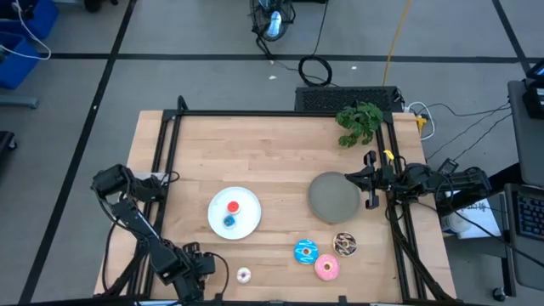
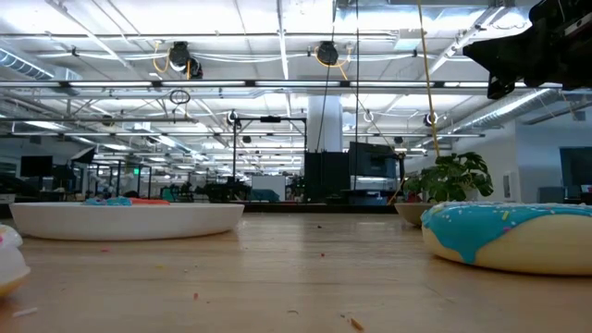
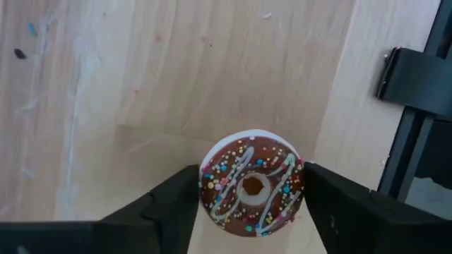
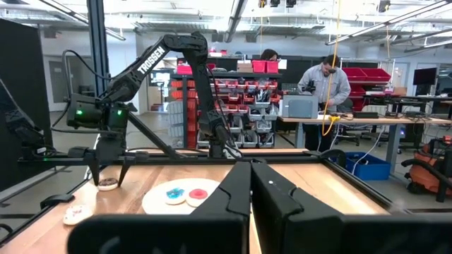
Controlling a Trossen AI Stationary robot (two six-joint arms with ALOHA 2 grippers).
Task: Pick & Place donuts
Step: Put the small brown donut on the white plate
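A tiny brown sprinkled donut (image 3: 252,192) lies flat on the table near its near-left corner. My left gripper (image 3: 251,173) hangs over it, pointing down and open, one finger on each side; the right wrist view shows gaps between donut (image 4: 107,184) and left gripper (image 4: 107,173). In the high view the left gripper (image 1: 204,265) hides this donut. The tiny red donut (image 1: 234,206) and tiny blue donut (image 1: 229,222) lie on the white plate (image 1: 248,223). The pale pink donut (image 1: 244,274), larger blue donut (image 1: 305,252), brown sprinkled donut (image 1: 345,245) and pink donut (image 1: 327,268) lie on the table. My right gripper (image 1: 371,180) waits shut and empty at the right edge.
A grey plate (image 1: 333,197) sits just left of my right gripper (image 4: 251,173). A green plant (image 1: 359,123) stands at the far right corner. Black frame rails (image 1: 167,161) run along the table's left, far and right sides. A person (image 4: 328,81) stands in the room beyond.
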